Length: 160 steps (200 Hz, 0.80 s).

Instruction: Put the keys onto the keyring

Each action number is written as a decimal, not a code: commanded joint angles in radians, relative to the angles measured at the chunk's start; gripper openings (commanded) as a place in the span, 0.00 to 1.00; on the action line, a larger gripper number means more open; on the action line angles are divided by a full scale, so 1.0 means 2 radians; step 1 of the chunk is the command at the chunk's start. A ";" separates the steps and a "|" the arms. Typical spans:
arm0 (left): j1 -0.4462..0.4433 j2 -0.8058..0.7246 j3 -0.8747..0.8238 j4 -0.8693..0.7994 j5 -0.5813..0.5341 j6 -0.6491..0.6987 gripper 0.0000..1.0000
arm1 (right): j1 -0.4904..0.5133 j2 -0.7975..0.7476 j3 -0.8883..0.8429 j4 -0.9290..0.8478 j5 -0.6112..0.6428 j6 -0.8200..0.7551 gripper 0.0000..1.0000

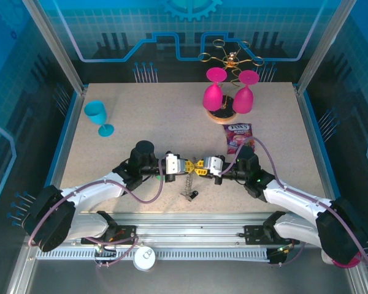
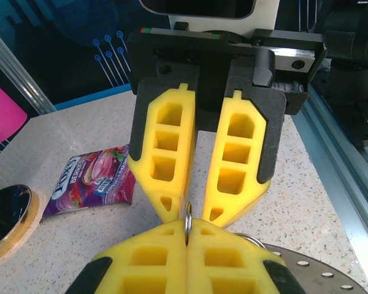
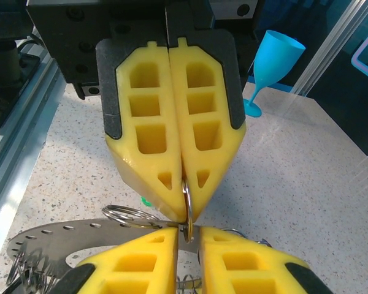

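My two grippers meet tip to tip at the table's middle front. The left gripper [image 1: 189, 166] [image 2: 187, 223] is shut on a small silver ring [image 2: 188, 214] [image 3: 187, 196], a link of the keyring. The keyring's grey flat hoop [image 3: 61, 236] [image 2: 319, 266] has a row of holes and reaches toward the near rail, with more links dangling under it [image 1: 187, 185]. The right gripper [image 1: 203, 169] [image 3: 189, 231] is closing around that ring, its fingers still a little apart. A black key head [image 1: 194, 195] hangs lowest. A green speck [image 3: 146, 201] peeks from behind the left fingers.
Two pink glasses [image 1: 213, 92] hang upside down on the gold wire stand [image 1: 230, 61] at the back right. A purple snack packet [image 1: 239, 136] [image 2: 92, 180] lies just behind the right gripper. A blue glass [image 1: 98, 116] [image 3: 276, 58] stands far left. The metal rail [image 1: 190, 223] runs along the near edge.
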 commanded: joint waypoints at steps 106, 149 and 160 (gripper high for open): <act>-0.003 -0.020 0.033 -0.112 -0.063 0.046 0.12 | 0.013 -0.023 0.093 -0.217 0.017 -0.060 0.00; -0.009 -0.023 0.044 -0.135 -0.074 0.054 0.12 | 0.044 -0.003 0.139 -0.296 0.053 -0.089 0.00; -0.011 -0.026 0.046 -0.133 -0.070 0.050 0.14 | 0.052 0.003 0.148 -0.307 0.064 -0.093 0.00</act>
